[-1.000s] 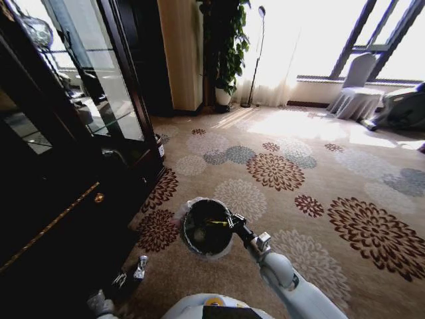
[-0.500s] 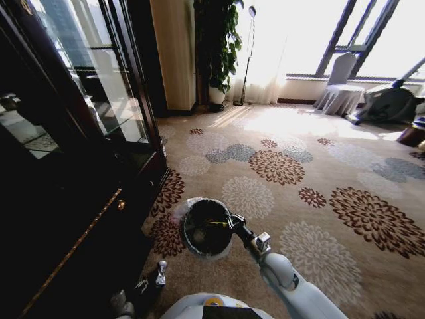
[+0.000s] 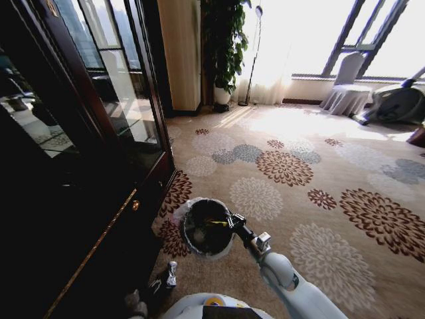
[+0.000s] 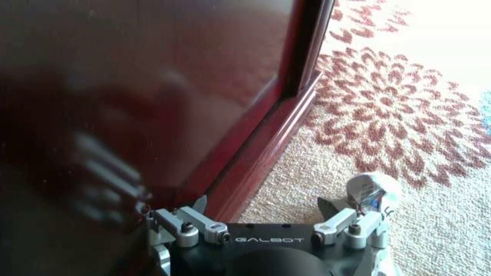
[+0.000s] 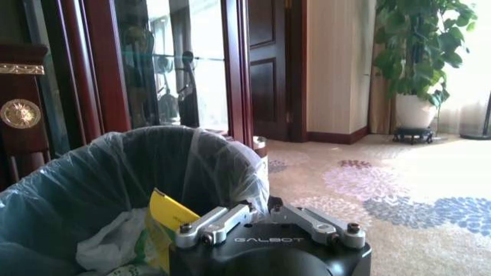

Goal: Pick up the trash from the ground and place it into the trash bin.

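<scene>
Broadly, the dark wooden cabinet (image 3: 73, 199) with its glass doors stands along my left side, and the flowered carpet (image 3: 319, 193) runs off toward the bright windows. On that carpet, right in front of my body, sits the trash bin (image 3: 207, 227), its whitish liner (image 5: 84, 178) folded over the rim. My right jaws (image 3: 234, 222) are closed onto the bin's right rim, liner and wall pinched together, which I judge is how the bin comes along with me and stays within reach. Inside it already lie a yellow wrapper (image 5: 170, 221), a white plastic bag (image 5: 107, 244) and a bit of green beside them; I can pick out a crumpled, whitish piece of litter on the carpet by the cabinet. My left jaws (image 4: 268, 221) hang low by the cabinet's base, spread apart and holding nothing, right beside the litter.
</scene>
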Robot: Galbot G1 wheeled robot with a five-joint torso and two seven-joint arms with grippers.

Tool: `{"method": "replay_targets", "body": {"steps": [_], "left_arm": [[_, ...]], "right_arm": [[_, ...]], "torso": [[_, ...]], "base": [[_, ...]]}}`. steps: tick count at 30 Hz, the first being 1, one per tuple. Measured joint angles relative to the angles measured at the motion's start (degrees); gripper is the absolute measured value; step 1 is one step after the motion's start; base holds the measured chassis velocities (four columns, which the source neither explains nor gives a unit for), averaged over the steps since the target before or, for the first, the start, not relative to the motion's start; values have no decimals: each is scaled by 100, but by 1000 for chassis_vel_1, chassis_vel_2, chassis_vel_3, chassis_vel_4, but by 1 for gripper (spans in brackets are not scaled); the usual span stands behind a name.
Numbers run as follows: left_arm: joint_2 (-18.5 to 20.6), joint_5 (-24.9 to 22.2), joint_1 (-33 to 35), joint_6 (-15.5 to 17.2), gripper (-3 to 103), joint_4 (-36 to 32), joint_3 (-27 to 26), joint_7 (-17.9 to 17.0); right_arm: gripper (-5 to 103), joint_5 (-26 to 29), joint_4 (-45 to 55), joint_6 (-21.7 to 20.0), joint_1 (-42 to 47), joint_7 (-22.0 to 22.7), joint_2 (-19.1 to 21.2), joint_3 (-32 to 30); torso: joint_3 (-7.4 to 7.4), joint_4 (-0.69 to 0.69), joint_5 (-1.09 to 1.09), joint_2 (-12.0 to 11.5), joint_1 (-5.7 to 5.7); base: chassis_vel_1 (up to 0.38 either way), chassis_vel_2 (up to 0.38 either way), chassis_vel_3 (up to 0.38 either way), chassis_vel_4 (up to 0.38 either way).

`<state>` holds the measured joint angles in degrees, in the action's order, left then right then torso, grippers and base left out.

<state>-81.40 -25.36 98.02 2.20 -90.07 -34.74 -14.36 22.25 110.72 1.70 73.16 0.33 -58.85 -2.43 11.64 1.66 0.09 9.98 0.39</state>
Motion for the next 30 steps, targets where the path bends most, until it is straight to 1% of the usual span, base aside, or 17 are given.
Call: {"method": "replay_targets", "body": {"steps": [3, 9, 30], "left_arm": [[0, 3, -1, 0, 99, 0, 0, 0], [0, 12, -4, 0, 99, -1, 0, 0], [1, 13, -9, 0, 99, -6, 0, 0]], "right_arm": [[4, 0, 0, 0, 0, 0, 0, 0], [4, 0, 1, -1, 0, 0, 0, 0], [4, 0, 0, -5, 0, 0, 0, 0]], "torso": [[0, 1, 0, 0, 0], [0, 1, -8, 0, 0], [-8, 0, -9, -9, -4]], "base": [[0, 0, 0, 0], [0, 0, 0, 0], [0, 0, 0, 0]]}}
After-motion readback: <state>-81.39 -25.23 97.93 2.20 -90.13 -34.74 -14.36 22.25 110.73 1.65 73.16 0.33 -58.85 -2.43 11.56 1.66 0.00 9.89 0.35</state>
